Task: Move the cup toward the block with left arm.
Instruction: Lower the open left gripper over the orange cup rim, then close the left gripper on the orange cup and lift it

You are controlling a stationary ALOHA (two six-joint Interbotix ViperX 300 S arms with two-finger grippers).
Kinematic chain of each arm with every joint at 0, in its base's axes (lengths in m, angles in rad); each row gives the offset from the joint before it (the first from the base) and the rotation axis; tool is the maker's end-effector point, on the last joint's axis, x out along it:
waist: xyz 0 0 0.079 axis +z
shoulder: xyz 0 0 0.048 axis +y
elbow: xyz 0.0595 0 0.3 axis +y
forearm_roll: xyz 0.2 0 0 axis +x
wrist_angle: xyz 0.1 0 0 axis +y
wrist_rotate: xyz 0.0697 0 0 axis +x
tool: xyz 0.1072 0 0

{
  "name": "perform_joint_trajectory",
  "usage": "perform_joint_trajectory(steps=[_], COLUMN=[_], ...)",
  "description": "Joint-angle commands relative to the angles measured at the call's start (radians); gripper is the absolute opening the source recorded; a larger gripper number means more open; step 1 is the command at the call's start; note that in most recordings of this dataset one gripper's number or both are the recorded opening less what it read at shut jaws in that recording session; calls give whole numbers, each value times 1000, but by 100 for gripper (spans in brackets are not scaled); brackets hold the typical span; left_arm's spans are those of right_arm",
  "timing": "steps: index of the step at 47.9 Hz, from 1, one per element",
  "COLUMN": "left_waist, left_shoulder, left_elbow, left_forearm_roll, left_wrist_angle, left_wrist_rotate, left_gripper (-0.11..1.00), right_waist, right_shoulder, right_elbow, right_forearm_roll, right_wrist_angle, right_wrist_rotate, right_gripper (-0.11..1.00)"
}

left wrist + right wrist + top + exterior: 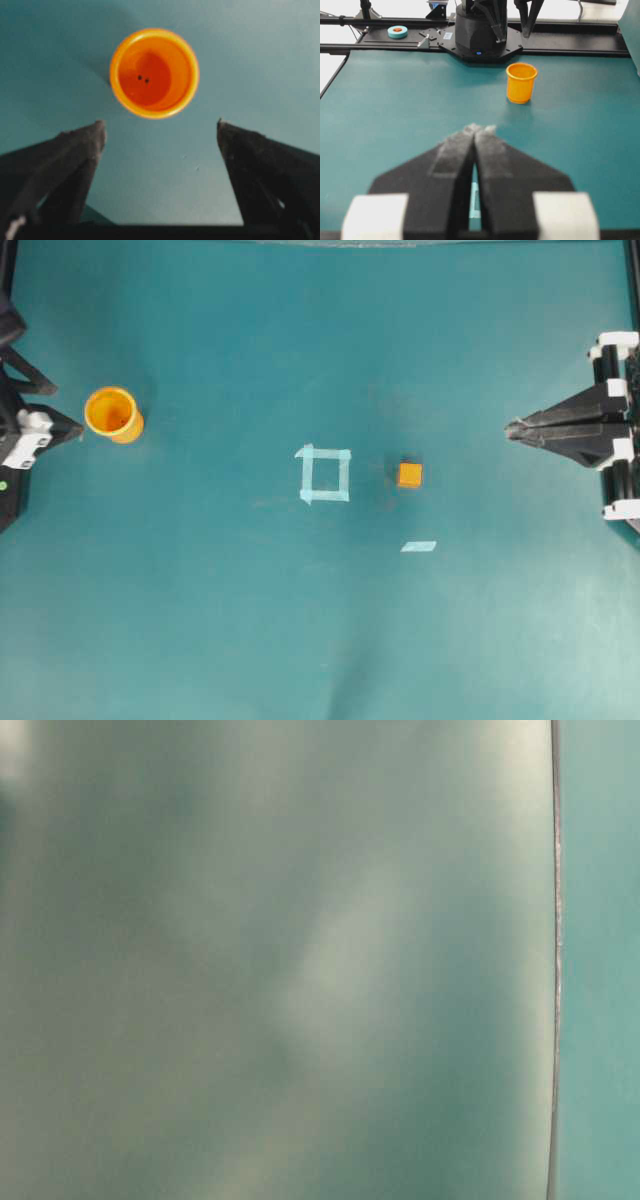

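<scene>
The orange-yellow cup (112,413) stands upright at the far left of the teal table. In the left wrist view the cup (154,72) is seen from above, just beyond the fingertips and not between them. My left gripper (65,408) is open and empty, its jaws wide apart (161,125). The small orange block (409,475) lies right of centre, far from the cup. My right gripper (510,427) is shut and empty at the right edge (480,129), pointing toward the cup (521,82). The block is hidden in the right wrist view.
A pale tape square (325,474) lies just left of the block, and a pale tape strip (419,546) lies below it. The left arm's base (480,30) stands behind the cup, with a tape roll (397,31) on the frame. The table-level view is blurred.
</scene>
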State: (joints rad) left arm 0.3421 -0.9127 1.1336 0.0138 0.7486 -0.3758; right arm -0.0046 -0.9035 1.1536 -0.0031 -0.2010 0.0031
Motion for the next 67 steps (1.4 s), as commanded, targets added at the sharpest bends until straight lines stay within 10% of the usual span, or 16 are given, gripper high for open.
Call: perform_joint_trajectory(steps=[1,32,67], left_waist=[-2,2,0], left_shoulder=[66,569,647], left_elbow=[-12,-230,-230], left_forearm_roll=[5,9,6], left_wrist_angle=[-34,-66,-60], left_wrist_rotate=[-6,-60,-89], left_gripper=[87,87,87], right_waist=[-2,-2,-2], right_shoulder=[8,12,38], right_elbow=[-26,-26,-21], right_forearm_roll=[0,0,0], right_wrist_angle=[-5,-3,18], right_wrist_rotate=[-2,3,2], right_gripper=[0,0,0])
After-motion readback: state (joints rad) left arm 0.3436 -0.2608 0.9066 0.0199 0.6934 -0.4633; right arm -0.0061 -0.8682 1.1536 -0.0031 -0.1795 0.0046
